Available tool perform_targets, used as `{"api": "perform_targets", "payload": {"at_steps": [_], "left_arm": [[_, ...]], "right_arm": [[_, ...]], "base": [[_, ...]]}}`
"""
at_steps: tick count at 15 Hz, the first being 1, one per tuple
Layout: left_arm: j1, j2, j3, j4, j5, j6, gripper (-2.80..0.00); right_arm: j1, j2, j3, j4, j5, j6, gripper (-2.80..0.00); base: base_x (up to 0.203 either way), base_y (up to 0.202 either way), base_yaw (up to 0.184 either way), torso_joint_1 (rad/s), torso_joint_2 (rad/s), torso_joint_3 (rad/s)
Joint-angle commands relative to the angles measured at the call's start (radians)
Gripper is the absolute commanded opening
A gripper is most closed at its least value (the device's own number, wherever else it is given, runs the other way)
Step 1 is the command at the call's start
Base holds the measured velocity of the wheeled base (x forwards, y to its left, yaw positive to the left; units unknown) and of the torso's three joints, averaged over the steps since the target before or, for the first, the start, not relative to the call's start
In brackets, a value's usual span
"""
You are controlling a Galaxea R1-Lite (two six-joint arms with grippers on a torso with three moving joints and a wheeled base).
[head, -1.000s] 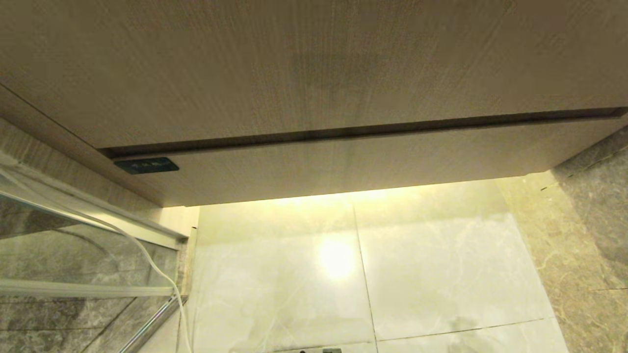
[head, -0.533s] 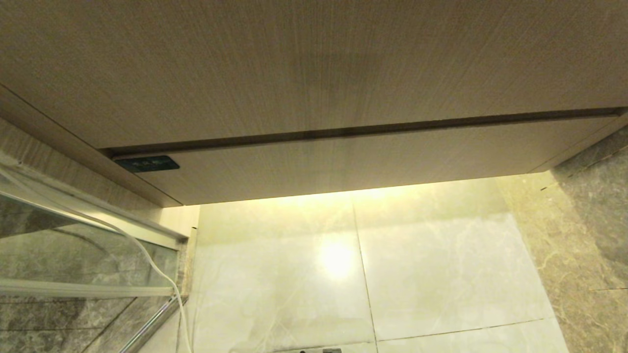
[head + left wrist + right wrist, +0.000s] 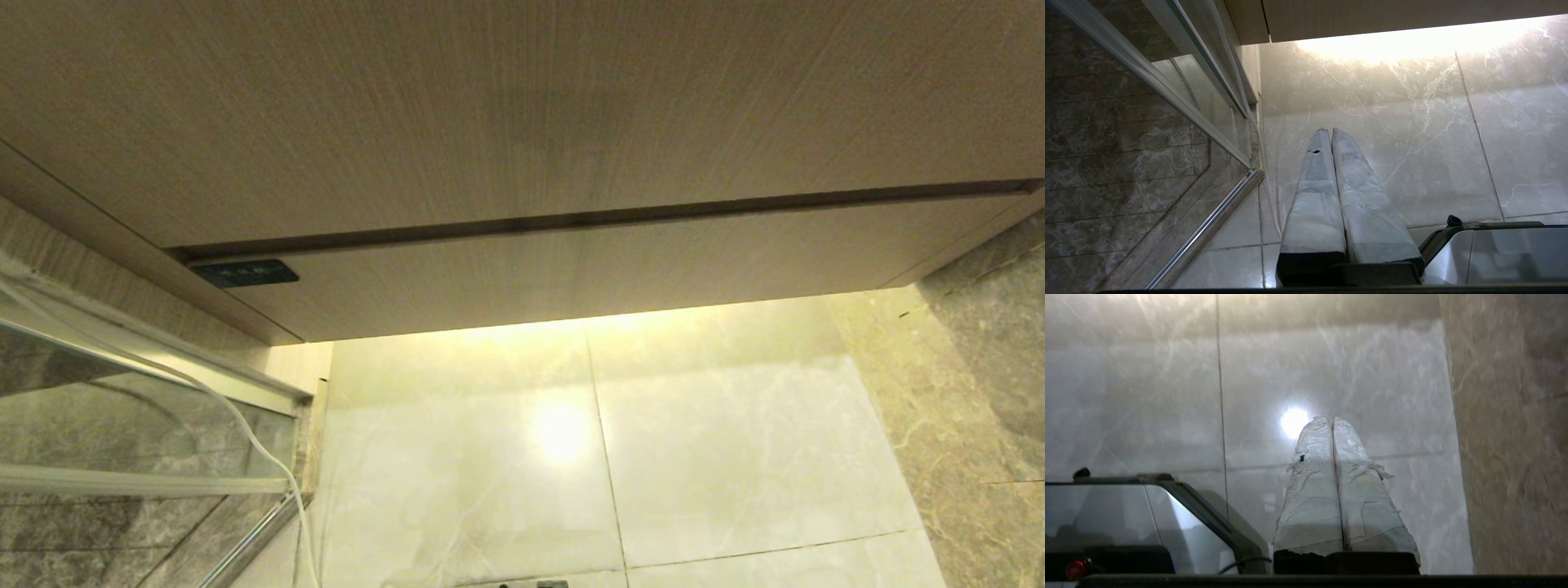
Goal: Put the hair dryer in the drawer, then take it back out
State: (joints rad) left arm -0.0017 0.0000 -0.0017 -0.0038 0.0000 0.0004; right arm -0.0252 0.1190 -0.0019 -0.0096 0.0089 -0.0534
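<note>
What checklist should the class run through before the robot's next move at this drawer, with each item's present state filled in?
1. Drawer shut, front flush under the taller panel: ok.
2. Hair dryer located: not ok, in no view.
3. Left hand shut and empty, over the floor tiles: ok.
4. Right hand shut and empty: ok.
5. Both hands out of the head view, away from the drawer front: ok.
6. Dryer inside the drawer: cannot tell.

Matt wood-grain drawer (image 3: 571,273), glossy marble floor tiles (image 3: 718,457), glass panel (image 3: 122,425)
</note>
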Motion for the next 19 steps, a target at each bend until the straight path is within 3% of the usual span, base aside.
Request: {"api": "perform_targets", "payload": {"at_steps": [1, 11, 19], "left_arm": [[0.0, 0.001, 0.0, -0.001, 0.0, 0.0, -2.8], [0.0, 0.001, 0.0, -0.001, 0.0, 0.0, -2.8], [0.0, 0.0, 0.0, -0.001, 0.0, 0.0, -2.8]], "right_arm": [[0.015, -0.121, 0.002, 0.006, 0.0, -0.002, -2.8], [0.016, -0.121, 0.002, 0.008, -0.001, 0.001, -2.8], [0.016, -0.121, 0.002, 0.01, -0.006, 0.047, -2.8]], "base": [[0.0, 0.0, 0.0, 0.0, 0.0, 0.0], [0.0, 0.0, 0.0, 0.0, 0.0, 0.0], [0.0, 0.0, 0.0, 0.0, 0.0, 0.0]]}}
